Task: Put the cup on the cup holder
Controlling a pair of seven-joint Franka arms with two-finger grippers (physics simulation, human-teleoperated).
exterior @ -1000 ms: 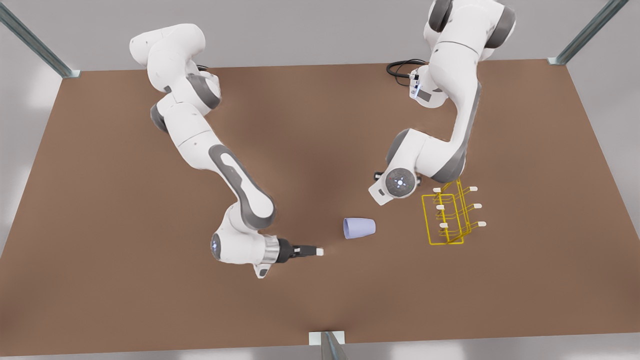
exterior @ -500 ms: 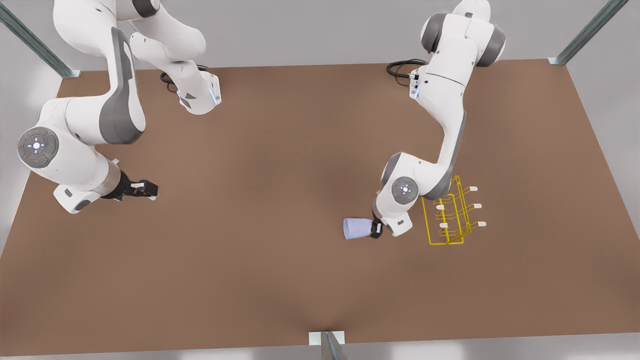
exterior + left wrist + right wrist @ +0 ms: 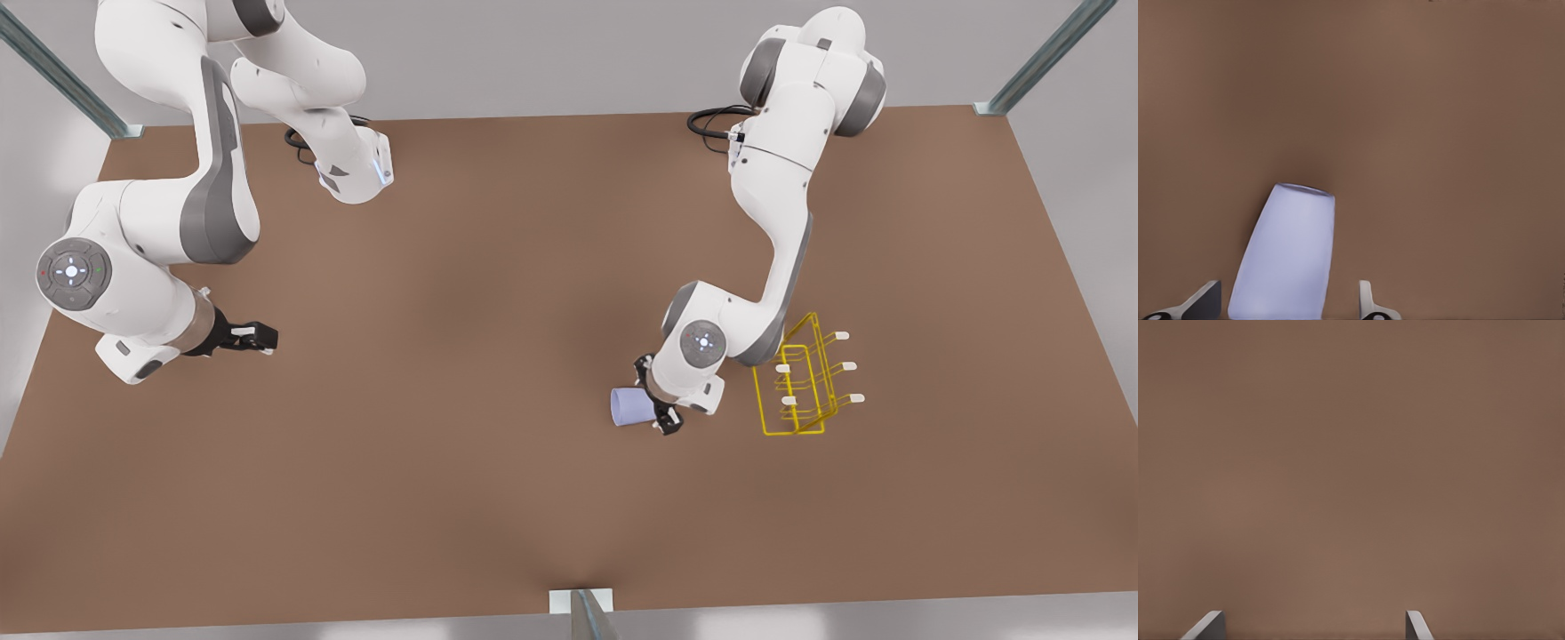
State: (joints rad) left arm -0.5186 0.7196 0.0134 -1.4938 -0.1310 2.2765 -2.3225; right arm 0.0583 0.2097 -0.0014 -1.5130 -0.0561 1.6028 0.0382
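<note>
A plain brown worktop spans the scene, its surface smooth and unmarked. Grey metal struts stand at its far corners, one at the front view's left and one at the front view's right. A third strut on a pale bracket sits at the middle of the near edge. A black cable loops by the far edge. Beyond the worktop lies a pale grey floor.

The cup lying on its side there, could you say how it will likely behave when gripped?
The cup, round and tapered, would probably roll in an arc if nudged. Its smooth walls may slip between the left gripper fingers, which straddle it.
</note>
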